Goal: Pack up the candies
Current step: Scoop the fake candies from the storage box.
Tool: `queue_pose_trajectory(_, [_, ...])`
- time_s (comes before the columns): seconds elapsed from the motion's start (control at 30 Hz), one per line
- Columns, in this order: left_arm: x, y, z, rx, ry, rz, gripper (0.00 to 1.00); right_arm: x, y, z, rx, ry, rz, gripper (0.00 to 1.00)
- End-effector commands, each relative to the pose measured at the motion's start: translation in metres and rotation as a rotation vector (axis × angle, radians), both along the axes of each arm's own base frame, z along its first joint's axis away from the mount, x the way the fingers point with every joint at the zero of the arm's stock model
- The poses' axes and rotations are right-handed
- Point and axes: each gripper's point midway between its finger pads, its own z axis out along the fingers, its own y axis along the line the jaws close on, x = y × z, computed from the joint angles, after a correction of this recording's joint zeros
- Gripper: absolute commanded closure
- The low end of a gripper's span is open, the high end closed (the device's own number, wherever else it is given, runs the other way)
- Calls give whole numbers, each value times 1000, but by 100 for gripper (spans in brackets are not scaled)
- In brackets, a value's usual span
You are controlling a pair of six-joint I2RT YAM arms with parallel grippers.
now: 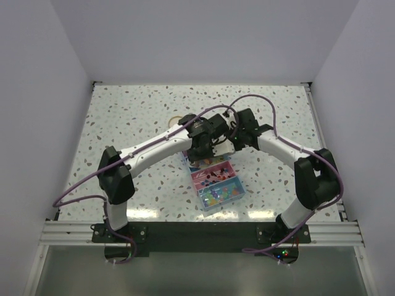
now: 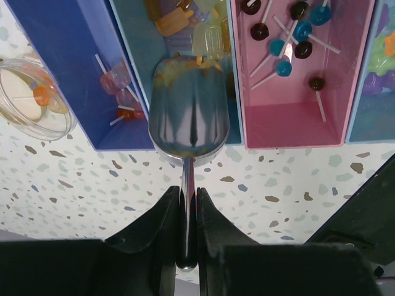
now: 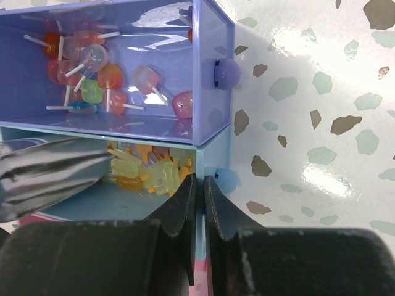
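Observation:
The candies are tiny sweets in a box of compartments [image 1: 227, 198]. Yellow and orange ones [image 2: 197, 28] lie in the light-blue compartment, also seen in the right wrist view [image 3: 148, 172]. My left gripper [image 2: 187, 203] is shut on the handle of a metal scoop [image 2: 188, 114]. The scoop's bowl lies over the near end of the light-blue compartment, its tip against the candies, with only a few orange bits at its far edge. My right gripper [image 3: 200, 185] is shut on the light-blue compartment's side wall [image 3: 200, 161]. The scoop also shows at the left of the right wrist view [image 3: 49, 169].
A dark-blue compartment [image 2: 68, 49] holds red, orange and pink lollipops [image 3: 92, 80]. A pink compartment [image 2: 296, 117] holds dark and blue lollipops. A clear round dish [image 2: 31, 98] with a few sweets stands left of the box. Both arms meet over the box [image 1: 216, 132].

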Motion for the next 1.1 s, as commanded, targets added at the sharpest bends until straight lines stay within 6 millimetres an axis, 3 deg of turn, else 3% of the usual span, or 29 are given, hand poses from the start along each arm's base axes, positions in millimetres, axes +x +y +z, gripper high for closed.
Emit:
queue_pose_trajectory(0.0, [3,-14,-8,-24,17,-17,100,-12,12,11,77,2,30,100])
queue_pose_trajectory(0.07, [3,-20,-15,-49,24,-3,100,-14,15,11,99,12,20,100])
queue_pose_trajectory(0.27, [-18,-36,-41,-193,140,65,100,-25,17,-1,137,45,2,100])
queue_pose_trajectory(0.33, [-25,-31,-55,-202,166,112,100,-30,14,-7,127,58,-3,100])
queue_pose_trajectory(0.6, [-38,-1,-76,-190,218,179,100,-36,9,-17,109,73,-7,100])
queue_pose_trajectory(0.77, [-35,-14,-81,-212,246,169,100,-34,12,-13,127,66,-5,100])
queue_pose_trajectory(1.07, [-17,-60,-64,-332,255,200,100,-31,22,-5,188,58,-10,100])
